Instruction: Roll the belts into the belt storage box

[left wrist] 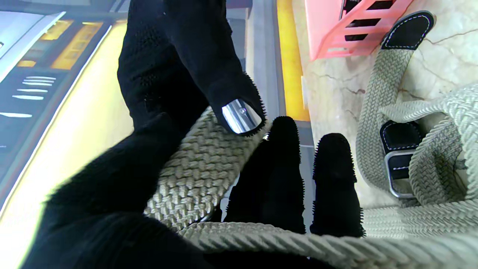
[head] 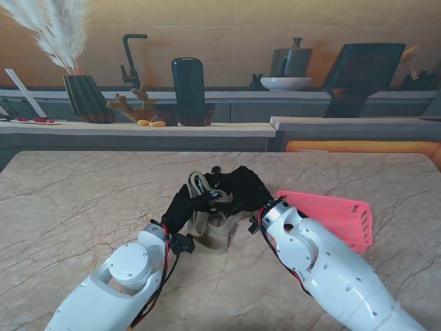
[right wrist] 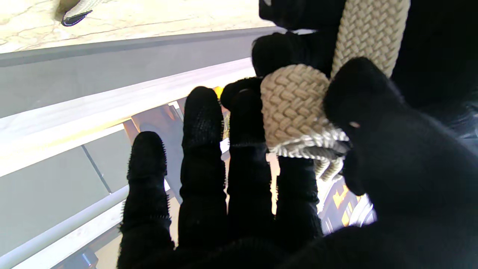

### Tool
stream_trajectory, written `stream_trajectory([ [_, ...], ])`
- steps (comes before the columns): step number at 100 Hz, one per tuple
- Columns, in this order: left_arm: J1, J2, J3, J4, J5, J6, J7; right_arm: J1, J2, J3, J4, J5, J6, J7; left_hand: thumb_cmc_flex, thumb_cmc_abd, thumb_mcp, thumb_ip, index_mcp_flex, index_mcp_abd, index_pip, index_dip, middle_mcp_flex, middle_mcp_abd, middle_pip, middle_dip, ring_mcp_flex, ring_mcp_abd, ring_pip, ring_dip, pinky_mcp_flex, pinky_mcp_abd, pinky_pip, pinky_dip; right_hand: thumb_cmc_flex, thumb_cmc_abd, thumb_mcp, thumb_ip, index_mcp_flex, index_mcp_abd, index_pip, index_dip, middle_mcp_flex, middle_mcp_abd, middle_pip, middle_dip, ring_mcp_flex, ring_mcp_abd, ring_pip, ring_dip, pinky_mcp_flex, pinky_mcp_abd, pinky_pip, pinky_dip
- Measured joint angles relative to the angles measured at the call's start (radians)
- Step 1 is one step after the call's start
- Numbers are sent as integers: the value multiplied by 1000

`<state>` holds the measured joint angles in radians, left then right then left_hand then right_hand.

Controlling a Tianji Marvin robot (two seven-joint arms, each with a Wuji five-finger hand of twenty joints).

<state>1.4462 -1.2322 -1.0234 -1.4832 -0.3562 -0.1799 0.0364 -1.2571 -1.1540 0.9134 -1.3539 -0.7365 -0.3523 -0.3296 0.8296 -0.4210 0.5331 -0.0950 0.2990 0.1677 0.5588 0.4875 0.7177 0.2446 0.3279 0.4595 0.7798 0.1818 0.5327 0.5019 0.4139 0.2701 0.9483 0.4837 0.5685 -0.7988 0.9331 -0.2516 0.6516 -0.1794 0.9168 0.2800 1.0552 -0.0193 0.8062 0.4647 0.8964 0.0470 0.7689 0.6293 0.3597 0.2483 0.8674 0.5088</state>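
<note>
A beige woven belt [head: 209,227] with black leather ends and a metal buckle [left wrist: 396,168] is held over the middle of the table. My two black-gloved hands meet on it. My left hand [head: 186,201] grips a stretch of the belt [left wrist: 198,168] between thumb and fingers. My right hand [head: 242,187] pinches a rolled end of the belt [right wrist: 295,108] between thumb and forefinger, its other fingers stretched out. The rest of the belt lies in loose loops [left wrist: 440,164] on the table under the hands. The pink slatted storage box [head: 337,215] stands just right of my right arm.
The marble table [head: 76,207] stretches out on both sides of me. Beyond its far edge runs a counter with a black faucet [head: 129,61], a dark vase of feathers [head: 86,96], a dark cylinder [head: 188,89] and a white bowl [head: 285,83].
</note>
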Motion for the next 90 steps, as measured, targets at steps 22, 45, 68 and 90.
stream_trajectory([
  [22, 4, -1, -2, -21, -12, 7, 9, 0, 0, -20, 1, -28, 21, -91, 183, 97, -279, 0, -14, -5, 51, 1, 49, 10, -35, 41, 10, 38, 13, 0, 15, -10, 13, -23, 11, 36, -40, 0, 92, 63, 7, -70, 135, 9, -30, -67, 111, 9, 94, 21, 38, 25, 55, -2],
  [45, 7, -1, -1, -20, -5, 7, 30, 13, -10, -57, 2, -35, 85, -111, 263, 157, -401, 0, -18, -7, 51, 1, 41, 12, -35, 47, -26, 60, 2, 16, -52, -9, -9, -27, 14, 36, -29, 2, 125, 117, 38, -98, 174, 62, -30, -81, 148, 49, 119, 22, 45, 43, 116, -28],
  [68, 18, -17, 3, -26, 36, 2, 114, -1, -7, -36, -38, -53, 114, -32, 317, 172, -445, -2, -18, -39, 148, 67, 39, -16, -34, 82, -70, 62, -29, 10, -89, -8, -18, -27, -15, 54, -2, 30, 61, 160, -67, 5, 41, 98, -36, -55, 38, 69, 118, 22, -29, 55, 124, -59],
  [90, 22, -22, -4, -28, 68, -16, 127, -62, 18, 8, -133, -92, 162, 46, 317, 161, -378, -3, -16, -70, 192, 102, 39, -43, -33, 110, -93, 62, -43, 9, -102, -8, -18, -16, -97, 119, -7, 132, -37, 180, -341, 206, -30, 116, -67, -51, -10, 71, 60, 22, -51, 53, 97, -59],
])
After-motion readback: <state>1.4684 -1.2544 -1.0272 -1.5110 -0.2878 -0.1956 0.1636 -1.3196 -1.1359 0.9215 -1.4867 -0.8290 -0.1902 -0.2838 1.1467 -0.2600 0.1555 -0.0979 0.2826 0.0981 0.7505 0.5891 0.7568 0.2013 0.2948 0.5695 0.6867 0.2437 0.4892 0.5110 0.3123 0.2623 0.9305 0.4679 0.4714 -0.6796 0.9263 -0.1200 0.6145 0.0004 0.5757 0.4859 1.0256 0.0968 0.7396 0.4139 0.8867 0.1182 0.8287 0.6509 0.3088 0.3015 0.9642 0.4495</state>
